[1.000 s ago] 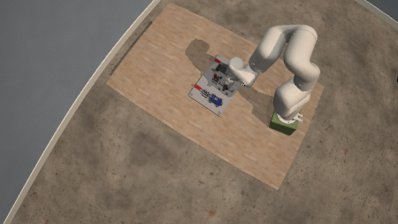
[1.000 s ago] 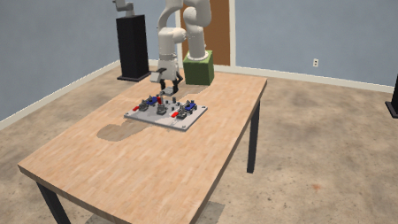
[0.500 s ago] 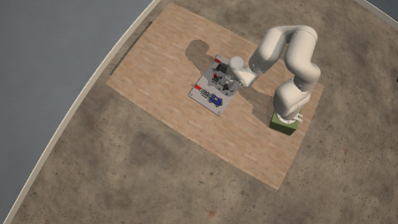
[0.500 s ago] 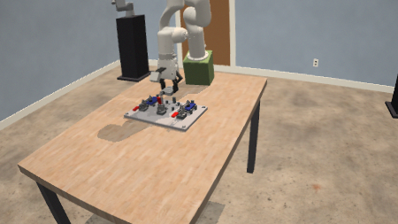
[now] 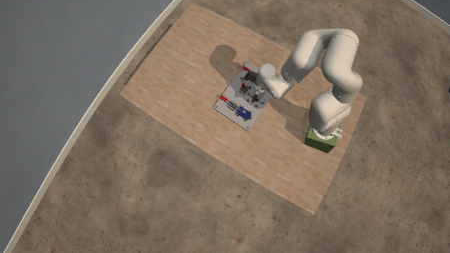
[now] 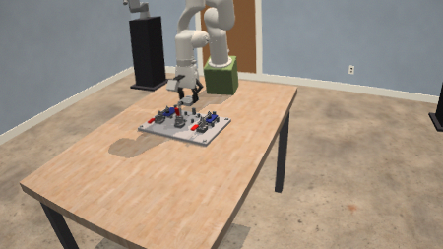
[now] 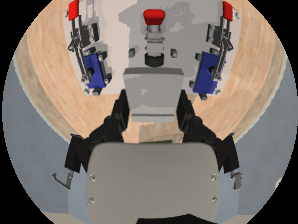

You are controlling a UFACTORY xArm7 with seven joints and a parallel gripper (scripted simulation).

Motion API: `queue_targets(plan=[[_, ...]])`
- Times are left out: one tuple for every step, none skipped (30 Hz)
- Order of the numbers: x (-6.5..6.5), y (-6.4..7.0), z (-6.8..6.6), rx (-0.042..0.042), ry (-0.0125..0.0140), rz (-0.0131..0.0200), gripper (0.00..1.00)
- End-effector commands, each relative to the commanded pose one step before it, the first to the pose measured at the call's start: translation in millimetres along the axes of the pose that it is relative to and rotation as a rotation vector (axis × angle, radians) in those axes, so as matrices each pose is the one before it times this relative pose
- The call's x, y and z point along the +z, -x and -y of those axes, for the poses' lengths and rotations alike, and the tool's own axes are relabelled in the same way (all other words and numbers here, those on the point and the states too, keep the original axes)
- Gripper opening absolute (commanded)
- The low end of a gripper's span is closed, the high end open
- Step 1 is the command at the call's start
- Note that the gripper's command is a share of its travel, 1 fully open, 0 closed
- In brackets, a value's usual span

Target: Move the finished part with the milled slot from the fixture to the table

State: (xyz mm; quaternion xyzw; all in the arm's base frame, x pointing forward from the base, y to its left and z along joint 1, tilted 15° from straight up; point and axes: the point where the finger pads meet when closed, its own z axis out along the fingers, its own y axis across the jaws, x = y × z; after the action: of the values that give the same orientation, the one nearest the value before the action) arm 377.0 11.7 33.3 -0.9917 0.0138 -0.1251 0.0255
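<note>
Bright red on the clamp handles [image 5: 223, 98] [image 6: 195, 127] [image 7: 154, 17], deep blue on the blanks [image 5: 244, 113] [image 6: 212, 118] [image 7: 205, 73]. Plain grey for the finished part [image 6: 186, 100] [image 7: 152, 92], paler grey for the fixture plate [image 5: 225, 107] [image 6: 167, 130] [image 7: 185, 30]. Tan, streaked wood grain across the table [image 5: 175, 61] [image 6: 148, 183] [image 7: 42, 55]; off-white on the arm [image 5: 341, 61] [image 6: 184, 45], green on its block [image 5: 320, 142] [image 6: 221, 81].
</note>
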Motion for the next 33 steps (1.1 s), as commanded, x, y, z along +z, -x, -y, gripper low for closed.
queue_targets(plan=[[-0.59,-1.2,0.08,-0.00006,0.00037,-0.00285,0.0],[0.0,0.0,0.17,0.0,0.0,0.0,0.0],[0.0,0.0,0.24,0.0,0.0,0.0,0.0],[0.0,0.0,0.33,0.0,0.0,0.0,0.0],[0.0,0.0,0.43,0.0,0.0,0.0,0.0],[0.0,0.0,0.54,0.0,0.0,0.0,0.0],[0.0,0.0,0.66,0.0,0.0,0.0,0.0],[0.0,0.0,0.78,0.0,0.0,0.0,0.0],[0.0,0.0,0.91,0.0,0.0,0.0,0.0],[0.0,0.0,1.03,0.0,0.0,0.0,0.0],[0.0,0.0,0.0,0.0,0.0,0.0,0.0],[0.0,0.0,0.0,0.0,0.0,0.0,0.0],[0.0,-0.01,1.11,0.0,0.0,0.00001,0.0],[0.0,0.0,1.25,0.0,0.0,0.0,0.0],[0.0,0.0,1.39,0.0,0.0,0.0,0.0],[0.0,0.0,1.5,0.0,0.0,0.0,0.0],[0.0,-0.01,1.59,0.0,0.0,0.00001,0.0],[0.0,0.0,1.72,0.0,0.0,0.0,0.0],[0.0,0.0,1.83,0.0,0.0,0.0,0.0],[0.0,-0.01,1.91,0.0,0.0,0.00001,0.0],[0.0,0.01,2.04,0.0,0.0,-0.00001,0.0],[0.0,-0.01,2.1,0.0,-0.00001,0.00001,0.0],[0.0,0.0,2.2,0.0,0.0,0.0,0.0],[0.0,0.0,2.29,0.0,0.0,0.0,0.0],[0.0,0.0,2.37,0.0,0.0,0.0,0.0],[0.0,0.0,2.45,0.0,0.0,0.0,0.0],[0.0,-0.01,2.52,0.0,0.0,0.0,0.0],[0.0,0.0,0.0,0.0,0.0,0.0,0.0],[0.0,0.0,0.0,0.0,0.0,0.0,0.0],[0.0,0.0,2.6,0.0,0.0,0.0,0.0],[0.0,0.0,2.67,0.0,0.0,0.0,0.0],[0.0,-0.01,2.75,0.0,-0.00001,0.0,0.0],[0.0,0.0,2.82,0.0,0.00001,-0.00001,0.0]])
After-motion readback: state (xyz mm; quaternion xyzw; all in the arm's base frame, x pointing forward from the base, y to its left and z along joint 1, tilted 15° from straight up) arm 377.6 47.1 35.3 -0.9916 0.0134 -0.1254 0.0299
